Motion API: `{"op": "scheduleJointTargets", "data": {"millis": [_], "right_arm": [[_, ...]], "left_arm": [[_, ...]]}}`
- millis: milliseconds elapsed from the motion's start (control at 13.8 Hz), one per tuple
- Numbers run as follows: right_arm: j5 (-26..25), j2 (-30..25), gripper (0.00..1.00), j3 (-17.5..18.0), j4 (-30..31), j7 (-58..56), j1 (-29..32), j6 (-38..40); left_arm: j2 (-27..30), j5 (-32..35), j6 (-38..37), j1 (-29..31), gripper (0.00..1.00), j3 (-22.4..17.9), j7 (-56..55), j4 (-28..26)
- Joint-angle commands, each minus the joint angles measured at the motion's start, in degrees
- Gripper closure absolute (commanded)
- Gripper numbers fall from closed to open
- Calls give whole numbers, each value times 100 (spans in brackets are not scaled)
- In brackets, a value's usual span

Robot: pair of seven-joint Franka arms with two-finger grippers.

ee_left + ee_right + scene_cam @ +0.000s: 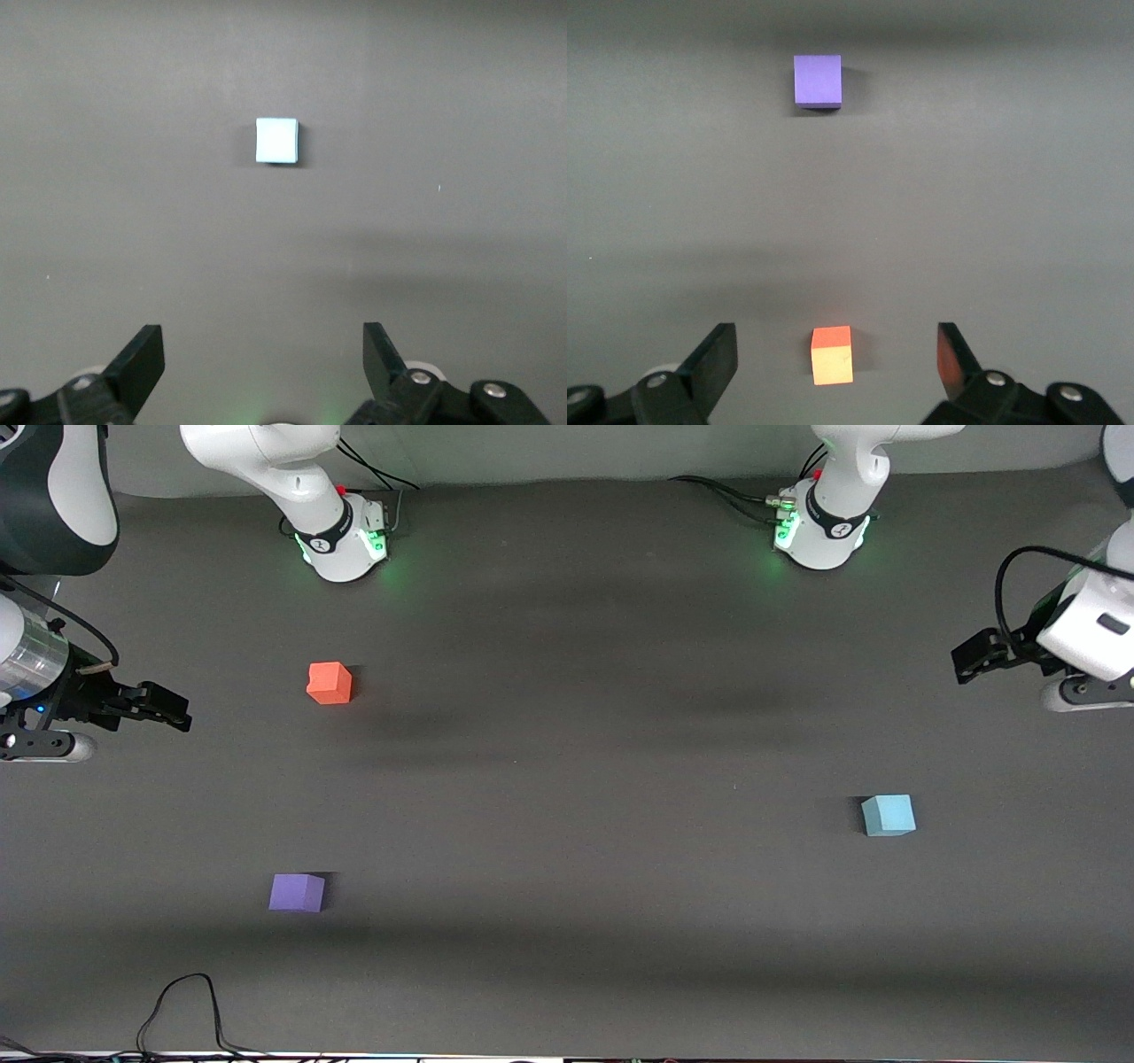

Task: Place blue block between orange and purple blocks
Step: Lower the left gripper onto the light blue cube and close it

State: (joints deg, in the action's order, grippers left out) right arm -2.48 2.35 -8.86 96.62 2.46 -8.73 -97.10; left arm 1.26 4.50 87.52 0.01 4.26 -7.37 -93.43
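Observation:
The blue block [888, 815] lies on the dark table toward the left arm's end; it also shows in the left wrist view [276, 140]. The orange block [330, 683] and the purple block [297, 892] lie toward the right arm's end, the purple one nearer the front camera. Both show in the right wrist view, orange [832, 355] and purple [818, 81]. My left gripper [974, 657] [263, 341] is open and empty, up over the table's end, apart from the blue block. My right gripper [168, 707] [836, 335] is open and empty, high over the table beside the orange block.
The two arm bases [341, 540] [819, 531] stand at the table's edge farthest from the front camera, with cables beside them. A black cable [182, 1005] loops onto the table at the edge nearest the camera. The table [576, 797] is dark grey between the blocks.

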Motion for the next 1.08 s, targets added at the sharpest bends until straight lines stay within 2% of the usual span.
{"op": "scheduleJointTargets", "data": {"millis": [0, 650, 794, 1011], "right_arm": [[11, 10, 0, -55, -12, -70, -68, 69], [20, 81, 0, -46, 14, -79, -59, -2], [20, 81, 0, -64, 58, -106, -59, 7], [20, 72, 0, -64, 58, -106, -59, -2]], "left_arm": [[-161, -125, -400, 26, 0, 57, 147, 264], [-135, -257, -428, 34, 0, 101, 297, 316], [-170, -266, -437, 79, 0, 57, 856, 308], [-214, -266, -437, 184, 0, 40, 948, 299]]}}
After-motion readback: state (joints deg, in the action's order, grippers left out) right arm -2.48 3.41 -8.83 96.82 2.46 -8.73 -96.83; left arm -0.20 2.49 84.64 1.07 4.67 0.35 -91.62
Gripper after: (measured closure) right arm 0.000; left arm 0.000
